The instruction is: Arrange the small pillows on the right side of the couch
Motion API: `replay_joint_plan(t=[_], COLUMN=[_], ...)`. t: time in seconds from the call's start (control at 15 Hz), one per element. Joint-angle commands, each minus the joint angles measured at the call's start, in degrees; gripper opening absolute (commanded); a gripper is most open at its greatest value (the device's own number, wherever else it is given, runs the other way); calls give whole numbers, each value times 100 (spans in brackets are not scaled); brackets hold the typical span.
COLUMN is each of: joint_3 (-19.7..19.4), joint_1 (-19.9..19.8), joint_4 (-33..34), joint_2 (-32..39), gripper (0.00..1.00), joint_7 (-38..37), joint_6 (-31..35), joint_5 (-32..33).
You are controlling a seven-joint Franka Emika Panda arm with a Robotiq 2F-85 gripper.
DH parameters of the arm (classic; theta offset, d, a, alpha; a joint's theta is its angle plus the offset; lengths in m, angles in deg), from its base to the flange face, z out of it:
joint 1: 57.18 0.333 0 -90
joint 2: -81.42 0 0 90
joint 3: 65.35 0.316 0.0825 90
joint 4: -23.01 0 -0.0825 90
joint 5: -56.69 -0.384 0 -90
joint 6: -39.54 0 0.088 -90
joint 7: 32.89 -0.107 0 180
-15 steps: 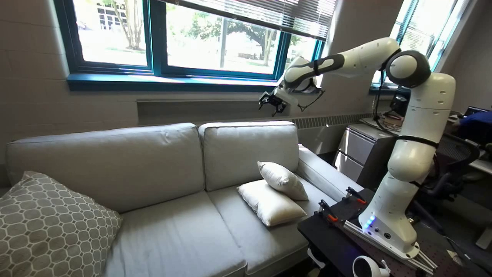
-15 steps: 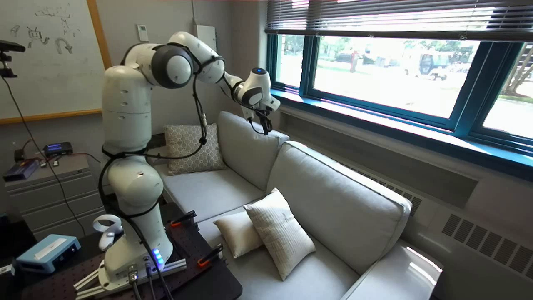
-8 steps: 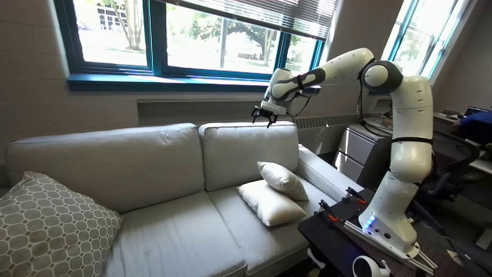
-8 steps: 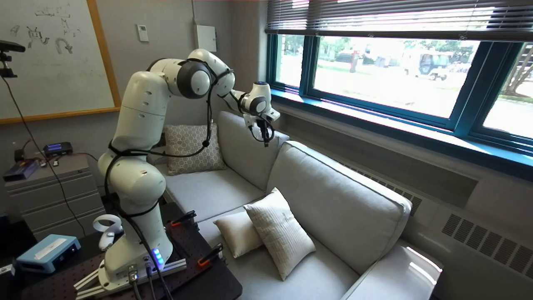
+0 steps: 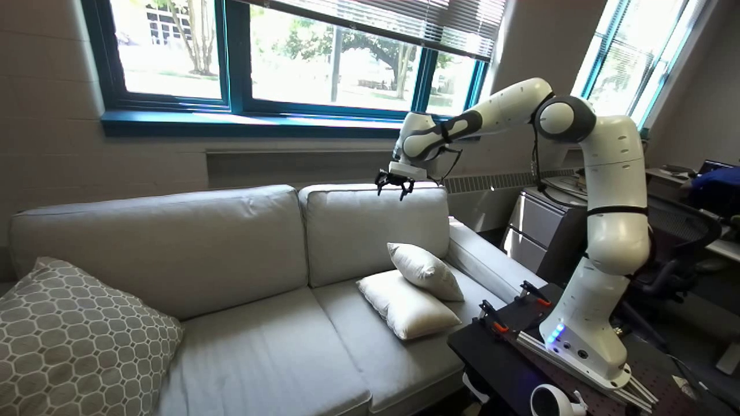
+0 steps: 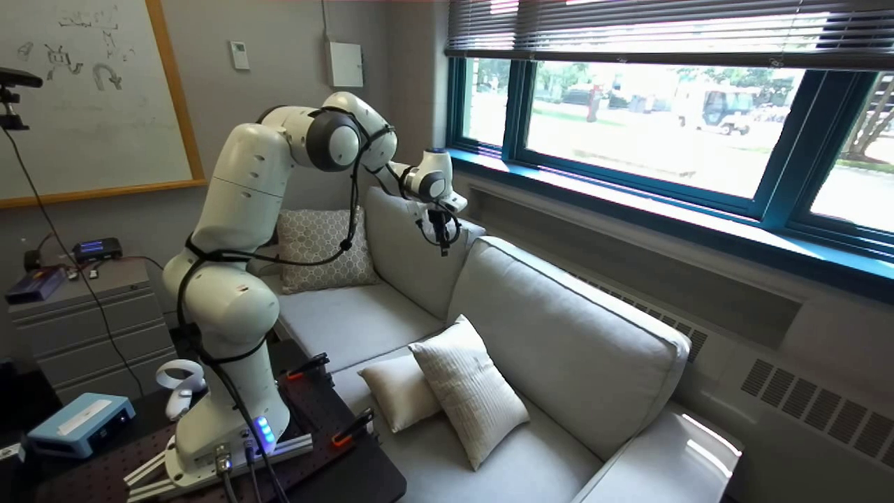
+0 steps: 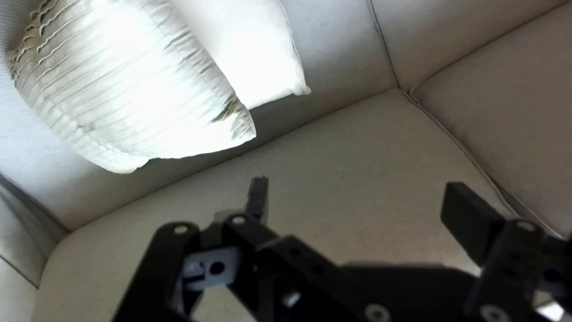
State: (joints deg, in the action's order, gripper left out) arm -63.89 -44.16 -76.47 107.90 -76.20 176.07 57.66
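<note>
Panda arm [image 5: 614,173]: lower than half a second ago, its wrist having sunk toward the right-hand back cushion [image 5: 373,231] of the couch [image 5: 254,341]; the ribbed cream throw pillow [image 6: 469,391] and the smooth cream throw pillow [image 5: 407,306] lie just where they lay then.

Robotiq gripper [image 5: 391,195]: near the top of the right-hand back cushion, exact height hard to judge, well apart from both pillows. Its black fingers [image 7: 469,219] are parted wide; the wrist view shows only upholstery between them, so nothing is held.

Pillows placed: both rest on the seat cushion [image 5: 381,364] in front of the right-hand back cushion, the right side as one faces the couch. Going by that, the main move looks done.

Pillows left to arrange: perhaps only tidying. One leans on the other, so a neat upright pair along the right-hand back cushion, if wanted, is not yet made. If this pile counts as arranged, the task may be over, and the unladen gripper would fit that.

Ribbed pillow: square, puffy, tilted, propped on the smooth one with a corner pointing up; fine parallel pleats cross its face in an exterior view. It is the nearer of the two to the right-hand back cushion; whether they touch cannot be told.

Smooth pillow: square, plump, plain, lying flat farther forward of the right-hand back cushion, partly covered by its partner. Strong light bleaches it almost white in the wrist view.
</note>
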Motion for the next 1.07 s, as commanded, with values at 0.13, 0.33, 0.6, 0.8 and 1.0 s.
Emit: replay_joint_plan(t=[0.13,0.33,0.6,0.8,1.0], joint_3=[-408,-636,-727,-697,-769], joint_1=[233,346,365,311,262], joint_4=[1358,2200,3293,4050,4743], joint_2=[1624,2479,3463,4111,4709], gripper=[100,100,100,100,100], joint_7=[-120,-200,-310,-404,-510], joint_6=[-562,-973,-1417,-1736,-2183], joint_5=[431,518,394,310,343])
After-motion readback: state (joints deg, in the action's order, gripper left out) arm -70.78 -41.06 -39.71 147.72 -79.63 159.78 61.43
